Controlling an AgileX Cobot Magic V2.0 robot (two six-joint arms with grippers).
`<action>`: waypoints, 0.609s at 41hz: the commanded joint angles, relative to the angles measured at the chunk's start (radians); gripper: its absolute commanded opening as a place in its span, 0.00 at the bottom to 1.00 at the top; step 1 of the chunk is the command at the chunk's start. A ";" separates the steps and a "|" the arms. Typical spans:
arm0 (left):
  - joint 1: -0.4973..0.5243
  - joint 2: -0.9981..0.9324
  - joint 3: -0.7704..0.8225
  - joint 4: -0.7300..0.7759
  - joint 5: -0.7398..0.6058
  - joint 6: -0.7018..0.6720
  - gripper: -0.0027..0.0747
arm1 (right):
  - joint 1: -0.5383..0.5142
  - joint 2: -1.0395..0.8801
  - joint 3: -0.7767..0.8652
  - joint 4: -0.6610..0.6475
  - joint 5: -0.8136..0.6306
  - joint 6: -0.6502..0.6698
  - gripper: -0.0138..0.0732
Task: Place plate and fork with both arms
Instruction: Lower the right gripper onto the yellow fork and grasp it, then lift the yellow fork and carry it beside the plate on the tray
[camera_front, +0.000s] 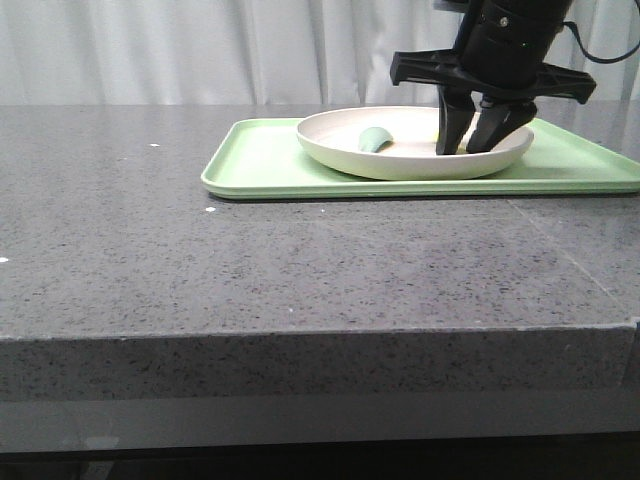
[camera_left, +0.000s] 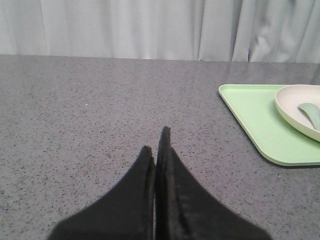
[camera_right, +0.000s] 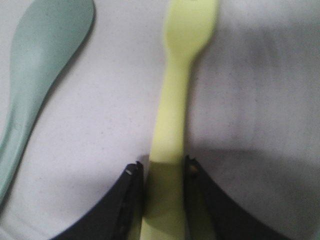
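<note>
Fork (camera_right: 175, 115) lying in the plate (camera_front: 330, 150), handle between your right gripper's (camera_right: 162, 172) jaws.
Your right jaws straddle it, firm grip uncertain; your left gripper (camera_left: 157, 145) rests closed, empty, over the table (camera_left: 75, 115).

A speckled grey stone-look counter (camera_front: 300, 270), smooth with a faint sheen, carries a light-green tray (camera_front: 262, 160) of smooth plastic with a soft satin finish. The cream plate (camera_front: 400, 160) looks matt, its inner surface finely grained (seen close in the right wrist view). The pale-yellow fork (camera_right: 176, 100) and grey-green spoon (camera_right: 37, 80) are smooth, dull plastic. The right gripper (camera_front: 472, 150) is black and matt, like the left gripper (camera_left: 157, 150). White cloth curtains (camera_front: 200, 50) hang in folds behind.
</note>
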 joint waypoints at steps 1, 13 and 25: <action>0.001 0.008 -0.026 -0.006 -0.082 0.000 0.01 | -0.006 -0.046 -0.032 -0.005 -0.029 -0.001 0.31; 0.001 0.008 -0.026 -0.006 -0.082 0.000 0.01 | -0.006 -0.056 -0.033 -0.005 -0.029 -0.001 0.31; 0.001 0.008 -0.026 -0.006 -0.082 0.000 0.01 | -0.006 -0.120 -0.089 -0.005 -0.017 -0.001 0.31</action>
